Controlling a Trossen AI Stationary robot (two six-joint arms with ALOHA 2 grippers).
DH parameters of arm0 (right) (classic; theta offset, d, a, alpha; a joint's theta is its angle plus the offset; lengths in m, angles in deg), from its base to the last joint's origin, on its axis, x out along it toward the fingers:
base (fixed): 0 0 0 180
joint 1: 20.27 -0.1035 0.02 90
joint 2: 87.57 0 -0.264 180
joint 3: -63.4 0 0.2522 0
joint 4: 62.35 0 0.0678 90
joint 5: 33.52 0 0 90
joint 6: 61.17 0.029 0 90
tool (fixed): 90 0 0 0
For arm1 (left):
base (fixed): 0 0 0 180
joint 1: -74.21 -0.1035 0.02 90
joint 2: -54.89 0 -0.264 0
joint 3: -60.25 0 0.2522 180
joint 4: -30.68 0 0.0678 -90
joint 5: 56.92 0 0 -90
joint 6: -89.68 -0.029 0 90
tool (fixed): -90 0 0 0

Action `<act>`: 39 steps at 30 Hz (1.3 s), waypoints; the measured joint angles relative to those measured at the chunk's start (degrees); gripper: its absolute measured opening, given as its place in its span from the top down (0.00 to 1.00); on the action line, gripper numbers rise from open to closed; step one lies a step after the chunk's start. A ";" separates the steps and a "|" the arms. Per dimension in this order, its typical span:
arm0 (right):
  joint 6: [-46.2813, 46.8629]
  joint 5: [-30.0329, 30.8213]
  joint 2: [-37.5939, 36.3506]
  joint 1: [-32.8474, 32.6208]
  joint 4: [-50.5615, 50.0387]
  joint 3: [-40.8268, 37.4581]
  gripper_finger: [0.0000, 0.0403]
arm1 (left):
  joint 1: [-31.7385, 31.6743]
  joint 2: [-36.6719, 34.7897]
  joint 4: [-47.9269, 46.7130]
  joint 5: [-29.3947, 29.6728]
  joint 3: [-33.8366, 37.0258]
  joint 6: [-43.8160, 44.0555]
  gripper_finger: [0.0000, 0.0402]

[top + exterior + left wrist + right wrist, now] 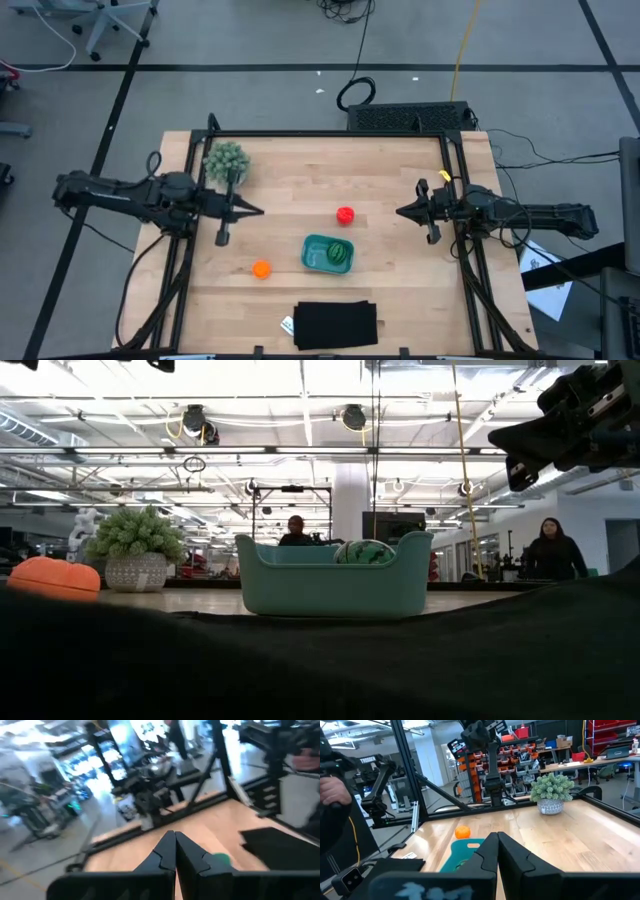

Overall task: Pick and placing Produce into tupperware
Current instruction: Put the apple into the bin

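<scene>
The teal tupperware tub (318, 255) sits on the wooden table with the dark green striped ball (341, 253) inside it; the low view shows that ball (364, 552) above the tub's rim (333, 575). The red ball (345, 214) lies just beyond the tub. The orange ball (261, 268) lies to the tub's left, also seen in the right wrist view (463, 832). My left gripper (258, 211) hovers shut left of the red ball. My right gripper (400, 212) hovers shut to its right. Both fingertip pairs meet in the wrist views (175, 842) (496, 839).
A fuzzy pale-green plant in a pot (227, 160) stands at the far left of the table, beside the left arm. A flat black rectangle (336, 324) lies at the near edge. People stand in the room beyond (552, 550).
</scene>
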 joint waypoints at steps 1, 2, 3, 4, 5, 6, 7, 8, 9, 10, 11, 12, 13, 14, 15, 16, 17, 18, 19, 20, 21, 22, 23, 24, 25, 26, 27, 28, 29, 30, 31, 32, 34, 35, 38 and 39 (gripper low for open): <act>0.04 0.02 0.00 0.00 -0.12 0.02 1.00 | 0.00 -0.52 0.38 1.37 0.79 -0.49 1.00; 0.06 0.02 -0.01 0.00 -0.11 0.02 1.00 | 0.00 -0.96 0.23 2.76 1.64 -0.74 1.00; 0.06 0.00 -0.01 -0.02 -0.09 0.02 1.00 | 0.00 -1.40 -0.27 4.22 2.35 -1.05 1.00; 0.08 0.00 -0.02 -0.02 0.06 0.02 1.00 | 0.00 -1.75 -0.42 5.18 3.13 -1.13 1.00; 0.08 0.00 0.00 -0.02 0.38 0.02 1.00 | -0.02 -2.17 -0.89 5.28 4.01 -1.12 1.00; 0.06 0.00 -0.02 -0.02 0.62 0.02 1.00 | 0.00 -2.68 -1.56 5.18 4.79 -1.19 1.00; 0.03 0.01 -0.03 -0.02 0.67 0.02 1.00 | 0.01 -3.10 -1.51 4.94 5.54 -1.42 1.00; 0.01 0.00 -0.03 -0.02 0.64 0.02 1.00 | 0.00 -3.47 -1.17 4.47 6.29 -1.70 1.00; 0.22 0.00 -0.02 -0.02 0.62 0.02 1.00 | -0.01 -3.93 -1.08 4.33 7.12 -1.95 1.00; 0.85 0.00 -0.02 0.00 0.59 0.02 1.00 | -0.15 -4.43 -1.39 4.16 7.88 -1.92 1.00; 1.55 0.00 -0.02 -0.02 0.35 0.02 1.00 | -0.37 -4.93 -1.69 4.03 8.45 -1.70 1.00; 2.06 -0.03 -0.02 -0.02 0.08 0.02 1.00 | -0.65 -5.50 -1.94 3.97 8.91 -1.23 1.00; 2.16 -0.07 0.00 -0.02 0.06 0.02 1.00 | -1.00 -6.16 -2.32 3.46 9.34 -0.79 1.00; 2.19 -0.11 0.00 -0.02 0.11 0.02 1.00 | -1.26 -6.75 -2.46 2.69 9.79 -0.36 1.00; 2.11 -0.13 0.00 -0.02 0.18 0.02 1.00 | -1.52 -7.29 -2.58 1.67 10.17 0.12 1.00; 2.06 -0.13 0.00 -0.02 0.24 0.02 1.00 | -1.75 -7.84 -2.96 0.78 10.52 0.46 1.00; 1.98 -0.13 0.00 -0.02 0.43 0.02 1.00 | -1.99 -8.51 -3.59 0.39 10.89 0.79 1.00; 1.78 -0.13 -0.02 -0.02 0.72 0.02 1.00 | -2.24 -9.21 -4.04 0.37 11.32 1.50 1.00; 1.51 -0.16 -0.02 -0.02 1.03 0.02 1.00 | -2.44 -9.90 -4.17 0.30 11.75 2.31 1.00; 1.16 -0.16 -0.02 -0.02 1.35 0.02 1.00 | -2.59 -10.61 -4.09 0.02 12.37 3.01 1.00; 0.75 -0.15 -0.02 -0.02 1.59 0.02 1.00 | -2.72 -11.24 -3.93 -0.70 13.23 3.94 1.00; 0.57 -0.16 -0.02 -0.02 1.70 0.02 1.00 | -2.73 -11.75 -3.77 -1.58 14.14 4.72 1.00; 0.49 -0.14 -0.02 -0.02 1.89 0.02 1.00 | -2.73 -12.17 -3.56 -2.43 14.89 5.46 1.00; 0.50 -0.14 -0.02 -0.02 2.09 0.02 1.00 | -2.73 -12.64 -3.41 -2.83 15.65 6.38 1.00; 0.50 -0.16 -0.02 -0.02 2.40 0.02 1.00 | -2.71 -13.09 -3.41 -3.05 16.49 6.95 1.00; 0.50 -0.16 -0.02 -0.02 2.55 0.02 1.00 | -2.71 -13.46 -3.28 -3.12 17.35 7.61 1.00; 0.50 -0.16 -0.02 -0.02 2.55 0.02 1.00 | -2.69 -13.74 -2.51 -3.12 18.20 8.25 1.00; 0.56 -0.16 0.00 -0.02 2.61 0.02 1.00 | -2.69 -14.03 -1.54 -3.26 18.91 8.69 1.00; 0.74 -0.16 0.00 -0.02 2.84 0.02 1.00 | -2.71 -14.19 -0.18 -4.06 19.72 8.99 1.00; 0.88 -0.16 0.00 -0.02 3.10 0.02 1.00 | -2.73 -14.47 1.37 -5.03 20.56 9.45 1.00; 0.87 -0.16 0.00 -0.02 3.38 0.02 1.00 | -2.74 -14.58 3.06 -6.43 21.36 10.09 1.00; 0.75 -0.16 0.00 -0.02 3.52 0.01 1.00 | -2.73 -14.58 4.68 -7.93 22.02 10.60 1.00; 0.53 -0.16 0.00 -0.02 3.71 0.01 1.00 | -2.71 -14.62 7.57 -10.77 23.55 11.02 1.00; 0.42 -0.16 0.00 -0.02 3.73 0.02 1.00 | -2.69 -14.63 9.39 -11.71 24.64 10.95 1.00; -0.19 -0.13 0.00 -0.02 3.68 0.01 1.00 | -2.86 -14.61 12.67 -12.50 27.55 10.92 1.00; -0.34 -0.06 0.00 -0.02 3.56 0.02 1.00 | -3.06 -14.61 13.14 -12.56 28.28 10.92 1.00</act>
